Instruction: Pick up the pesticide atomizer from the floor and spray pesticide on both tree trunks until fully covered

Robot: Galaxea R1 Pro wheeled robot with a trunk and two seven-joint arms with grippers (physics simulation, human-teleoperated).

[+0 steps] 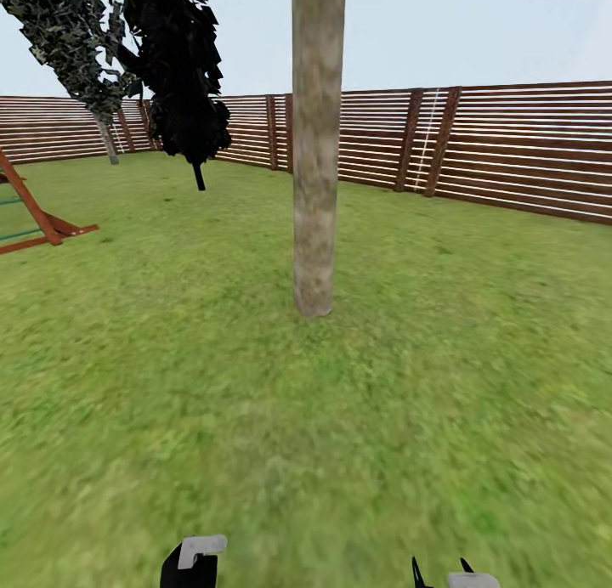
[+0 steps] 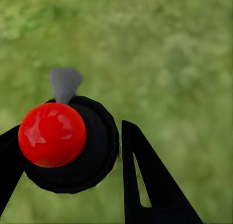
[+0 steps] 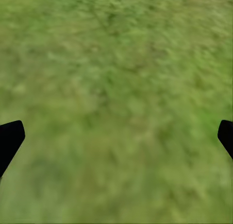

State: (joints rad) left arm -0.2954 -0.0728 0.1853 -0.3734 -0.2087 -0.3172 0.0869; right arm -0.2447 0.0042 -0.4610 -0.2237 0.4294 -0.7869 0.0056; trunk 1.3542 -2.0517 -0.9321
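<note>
**Q:** Status on pincers?

**A:** Left pincer (image 2: 68,151) clamped around the pesticide atomizer (image 2: 73,146): black round body, red ball cap, grey nozzle, one black finger (image 2: 145,185) on each side. It hangs above the lawn (image 1: 170,384). Right pincer (image 3: 116,136) spread wide, nothing between the tips, grass below.

**Q:** Trees?

**A:** Tree trunk (image 1: 316,146) stands dead ahead, mid-distance, rooted in grass. Second tree (image 1: 85,53) sits far left near the wooden fence (image 1: 510,146), dark foliage (image 1: 183,70) hanging beside it. Red wooden frame (image 1: 34,218) at the left edge.
</note>
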